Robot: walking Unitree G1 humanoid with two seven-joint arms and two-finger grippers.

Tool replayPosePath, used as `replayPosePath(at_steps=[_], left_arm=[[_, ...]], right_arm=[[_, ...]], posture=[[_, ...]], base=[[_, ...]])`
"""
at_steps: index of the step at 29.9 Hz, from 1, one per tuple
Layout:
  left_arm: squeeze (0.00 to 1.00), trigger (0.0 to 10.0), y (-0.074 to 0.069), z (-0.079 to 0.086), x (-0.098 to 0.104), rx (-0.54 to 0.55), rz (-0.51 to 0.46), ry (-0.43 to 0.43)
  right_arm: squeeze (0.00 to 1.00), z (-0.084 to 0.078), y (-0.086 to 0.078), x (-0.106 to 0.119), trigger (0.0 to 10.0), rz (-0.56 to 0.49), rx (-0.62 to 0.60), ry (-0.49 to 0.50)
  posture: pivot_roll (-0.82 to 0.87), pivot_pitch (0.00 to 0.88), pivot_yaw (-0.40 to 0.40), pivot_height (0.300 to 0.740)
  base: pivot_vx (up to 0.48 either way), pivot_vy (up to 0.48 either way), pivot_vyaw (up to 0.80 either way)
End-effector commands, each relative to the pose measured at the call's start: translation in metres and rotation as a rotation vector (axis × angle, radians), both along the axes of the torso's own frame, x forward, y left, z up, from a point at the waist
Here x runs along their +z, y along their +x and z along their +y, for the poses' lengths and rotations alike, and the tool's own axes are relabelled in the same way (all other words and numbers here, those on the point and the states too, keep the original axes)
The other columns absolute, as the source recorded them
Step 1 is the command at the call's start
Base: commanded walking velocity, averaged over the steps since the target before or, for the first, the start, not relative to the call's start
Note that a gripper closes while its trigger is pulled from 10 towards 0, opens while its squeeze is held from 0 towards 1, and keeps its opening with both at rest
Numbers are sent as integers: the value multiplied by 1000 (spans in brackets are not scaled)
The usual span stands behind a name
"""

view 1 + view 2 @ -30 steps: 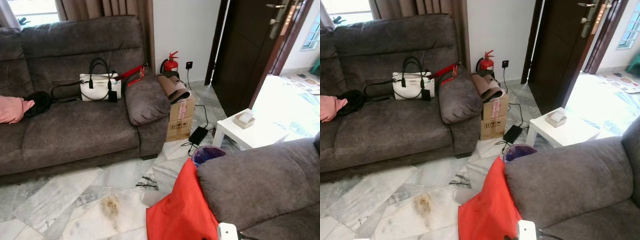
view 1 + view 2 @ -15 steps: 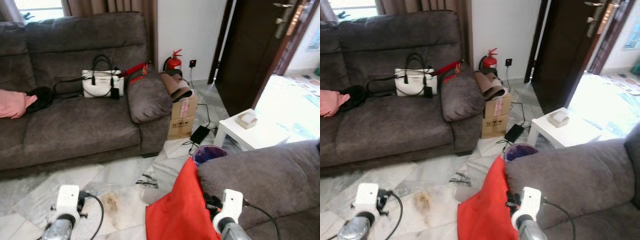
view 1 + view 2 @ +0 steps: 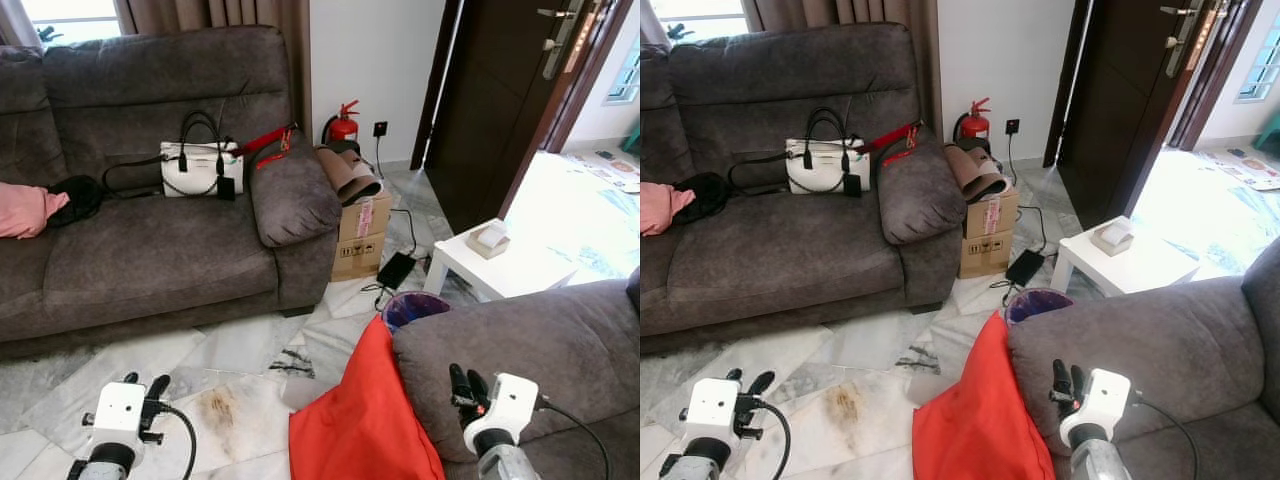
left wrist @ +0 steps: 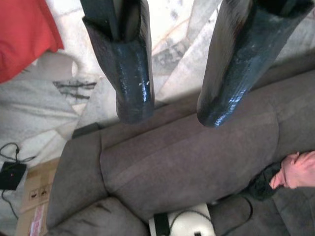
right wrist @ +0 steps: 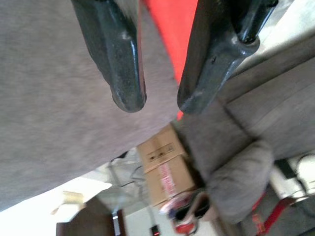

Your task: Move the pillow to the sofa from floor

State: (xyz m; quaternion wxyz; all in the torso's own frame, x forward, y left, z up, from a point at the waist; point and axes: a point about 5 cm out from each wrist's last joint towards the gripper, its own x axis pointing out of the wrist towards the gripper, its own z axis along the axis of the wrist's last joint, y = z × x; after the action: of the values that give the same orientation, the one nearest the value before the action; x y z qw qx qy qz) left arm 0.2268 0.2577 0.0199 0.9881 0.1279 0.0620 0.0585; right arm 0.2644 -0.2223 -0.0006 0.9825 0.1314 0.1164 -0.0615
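Observation:
A red pillow [image 3: 362, 422] stands on the marble floor, leaning against the arm of the near grey sofa [image 3: 530, 350]. It also shows at the edge of the left wrist view as the red pillow [image 4: 24, 34]. The long grey sofa [image 3: 150, 250] stands at the far left. My left gripper [image 3: 146, 382] is high over the floor to the pillow's left, open and empty. To the pillow's right, my right gripper [image 3: 463, 378] is over the near sofa's arm, fingers slightly apart with nothing between them.
On the long sofa lie a white handbag [image 3: 200, 170], a black bag and a pink cloth [image 3: 25, 212]. A cardboard box [image 3: 360, 235], a fire extinguisher [image 3: 342, 125], a purple bin [image 3: 415, 308] and a white side table [image 3: 500, 265] crowd the corner by the open door.
Both arms have risen into view. The right gripper has shifted right, from the pillow's edge to over the near sofa's arm. The pillow has not moved.

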Motion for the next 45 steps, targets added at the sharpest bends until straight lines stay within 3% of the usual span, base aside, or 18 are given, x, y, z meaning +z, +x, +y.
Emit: replayPosePath(at_steps=[1,6,17,21,27,45], left_arm=[[0,10000,2,-1,2,-5,-3,5],[0,10000,2,-9,7,-12,-18,-2],[0,10000,6,-7,13,-1,-30,-31],[0,10000,7,-8,14,-12,-21,-36],[0,10000,12,-7,19,-21,-29,-36],[0,10000,12,-14,20,-10,-31,-53]], right_arm=[[0,-11,3,7,10000,-32,-81,6],[0,-13,0,6,10000,-37,-111,27],[0,2,3,3,10000,1,6,1],[0,6,6,5,10000,-10,57,-12],[0,11,7,6,10000,-17,127,-42],[0,10,9,7,10000,3,142,-70]], posture=[[82,0,14,740],[75,0,20,740],[73,0,12,740],[68,0,7,710],[78,0,-3,710],[84,0,-22,685]], base=[[0,0,0],[0,0,0],[0,0,0],[0,0,0],[0,0,0],[0,0,0]])
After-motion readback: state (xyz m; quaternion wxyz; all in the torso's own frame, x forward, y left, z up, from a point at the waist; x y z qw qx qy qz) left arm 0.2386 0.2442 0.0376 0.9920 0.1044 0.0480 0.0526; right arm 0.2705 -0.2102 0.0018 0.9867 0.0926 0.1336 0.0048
